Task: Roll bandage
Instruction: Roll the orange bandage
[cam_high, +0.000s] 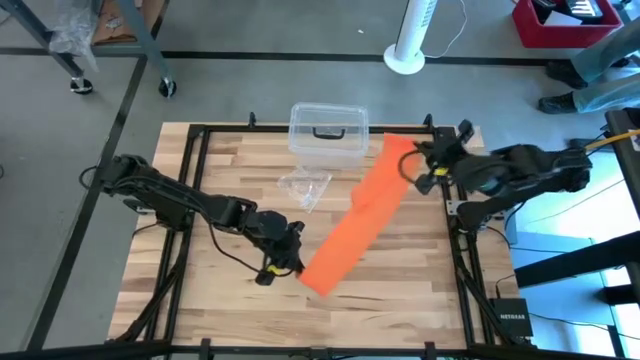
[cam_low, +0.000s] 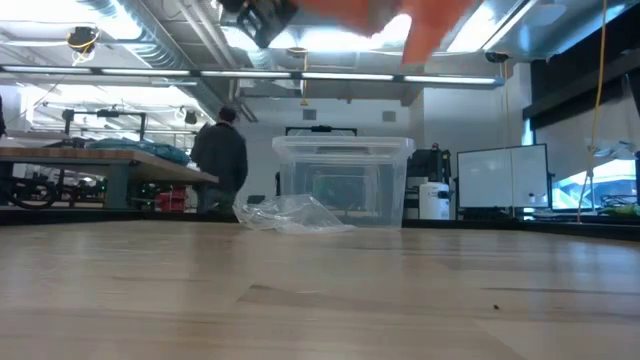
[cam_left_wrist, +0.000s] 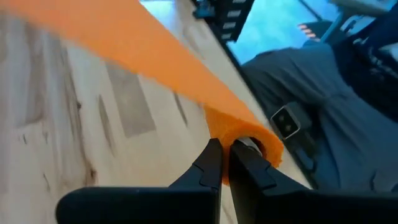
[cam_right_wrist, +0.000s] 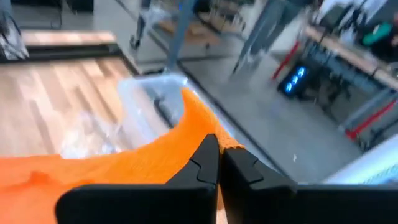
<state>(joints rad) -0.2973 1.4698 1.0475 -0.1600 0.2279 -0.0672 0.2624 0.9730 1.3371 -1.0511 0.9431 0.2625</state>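
The bandage (cam_high: 360, 215) is a long bright orange strip held in the air between my two grippers. It slants from the table's near middle to its far right. My left gripper (cam_high: 295, 262) is shut on its near end, and my right gripper (cam_high: 418, 160) is shut on its far end. In the low view the bandage (cam_low: 425, 20) crosses the top of the picture, high above the tabletop. My left gripper (cam_left_wrist: 227, 149) pinches the bandage's near end (cam_left_wrist: 245, 132) between its two fingertips, where the cloth curls into a small loop around them. The end is lifted clear of the table, and the strip runs away from it drawn out straight. My right gripper (cam_right_wrist: 219, 146) pinches the bandage's far end (cam_right_wrist: 200, 127) between its two fingers, at the strip's edge. The fingers come from the table's right side, slanting a little downward. That end is clear of the table, and the cloth spreads away from the fingers with slight waves.
A clear plastic box (cam_high: 328, 130) with a dark handle stands at the table's far edge, near the bandage's far end. A small transparent plastic piece (cam_high: 305, 188) lies in front of it. A black frame (cam_high: 200, 135) rims the table. A person (cam_low: 220, 155) stands in the room behind.
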